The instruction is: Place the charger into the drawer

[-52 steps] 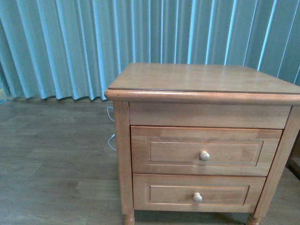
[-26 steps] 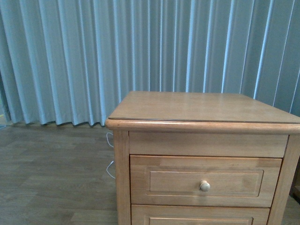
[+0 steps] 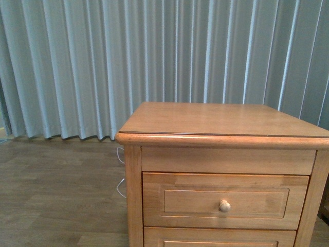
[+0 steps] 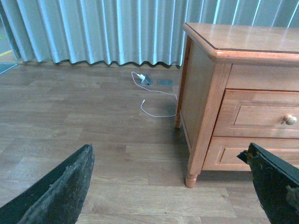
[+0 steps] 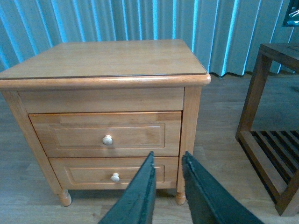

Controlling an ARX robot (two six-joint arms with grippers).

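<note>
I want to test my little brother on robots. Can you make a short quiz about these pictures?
1. True or false: the upper drawer is pulled open.
2. Whose fingers stand wider apart? A) left arm's fingers B) right arm's fingers
3. Fill in: the cable on the floor beside the nightstand is ____ in colour.
Key: 1 false, it is shut. 2 A. 3 white.
</note>
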